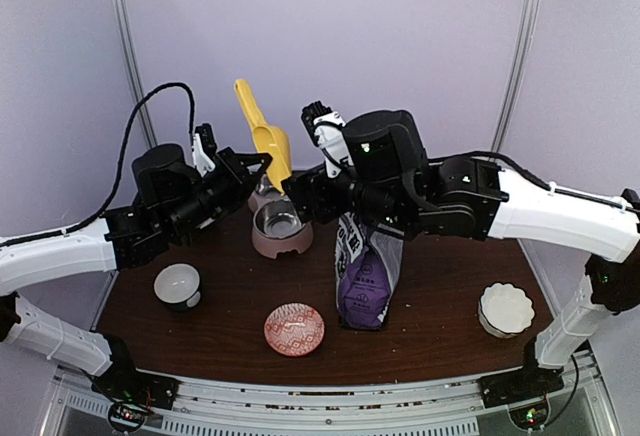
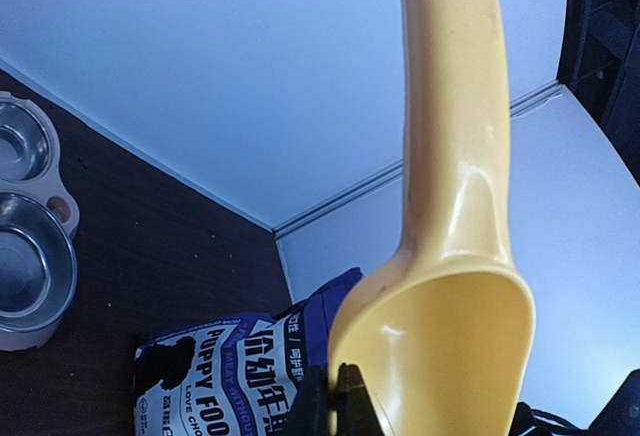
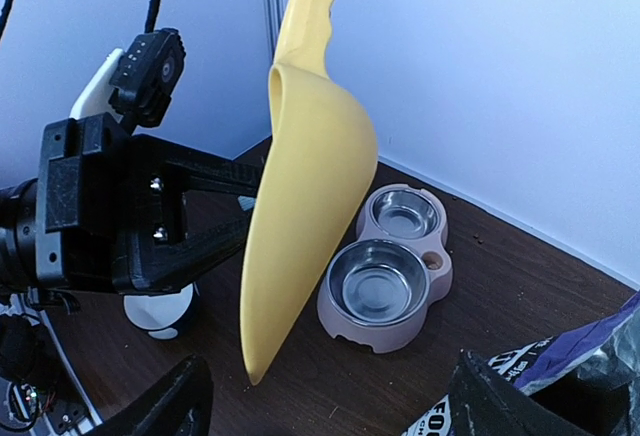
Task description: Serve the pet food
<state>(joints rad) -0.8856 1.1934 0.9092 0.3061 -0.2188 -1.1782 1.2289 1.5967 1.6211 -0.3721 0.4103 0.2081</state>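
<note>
My left gripper (image 1: 262,163) is shut on the rim of an empty yellow scoop (image 1: 270,141), holding it up in the air with the handle pointing up and back. In the left wrist view the gripper (image 2: 335,384) pinches the scoop's (image 2: 450,336) edge. The purple "PUPPY FOOD" bag (image 1: 368,278) stands upright at the table's middle and also shows in the left wrist view (image 2: 220,376). My right gripper (image 1: 297,196) hangs open and empty left of the bag's top, its jaws (image 3: 335,381) wide apart beside the scoop (image 3: 305,186) and the bag (image 3: 600,356). No kibble shows.
A pink double feeder with two steel bowls (image 1: 280,226) sits behind the grippers and shows empty in the right wrist view (image 3: 385,286). A white cup (image 1: 178,284), a red patterned dish (image 1: 294,328) and a white scalloped bowl (image 1: 505,308) stand near the front.
</note>
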